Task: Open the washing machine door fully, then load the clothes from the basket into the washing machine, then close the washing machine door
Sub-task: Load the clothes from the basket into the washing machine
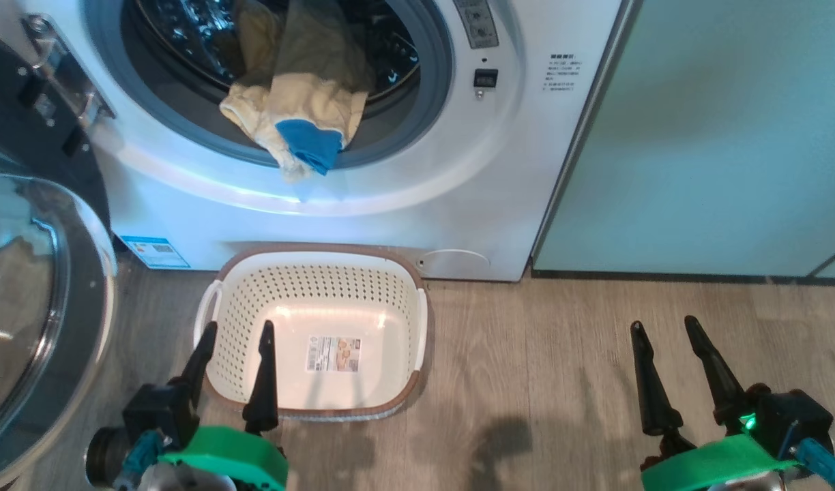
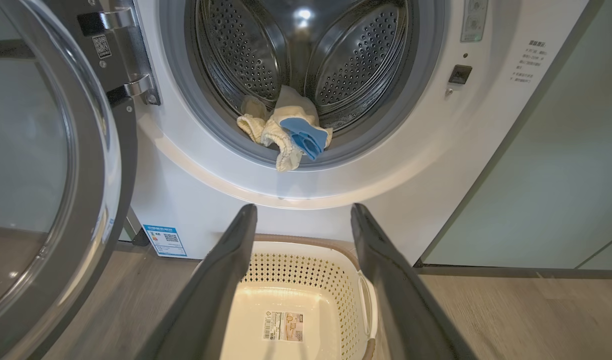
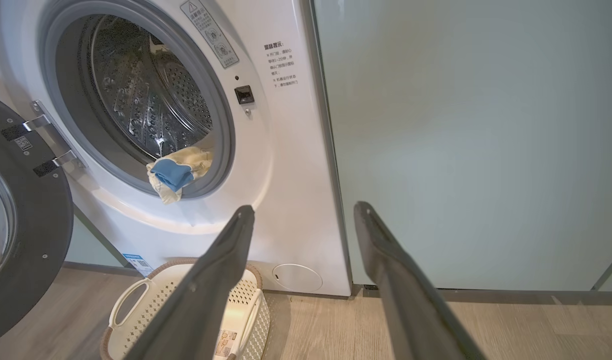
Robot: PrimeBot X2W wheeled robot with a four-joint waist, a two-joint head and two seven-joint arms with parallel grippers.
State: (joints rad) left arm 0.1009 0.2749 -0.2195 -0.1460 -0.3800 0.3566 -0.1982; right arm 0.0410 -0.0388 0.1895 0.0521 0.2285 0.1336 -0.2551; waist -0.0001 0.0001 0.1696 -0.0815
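Washing machine door (image 1: 42,273): swung wide at far left. Left hand (image 1: 238,327): fingers apart, empty, poised over the near left rim of the basket (image 1: 308,286). The basket stands on the floor (image 1: 561,354) against the washing machine (image 1: 417,204) and holds no garments. Clothes (image 1: 301,102): in the drum mouth, one end drooping over the lip. Right hand (image 1: 664,324): fingers apart, empty. Assessment: loading is nearly complete. The next move is to tuck the overhang inside, then shut the door.
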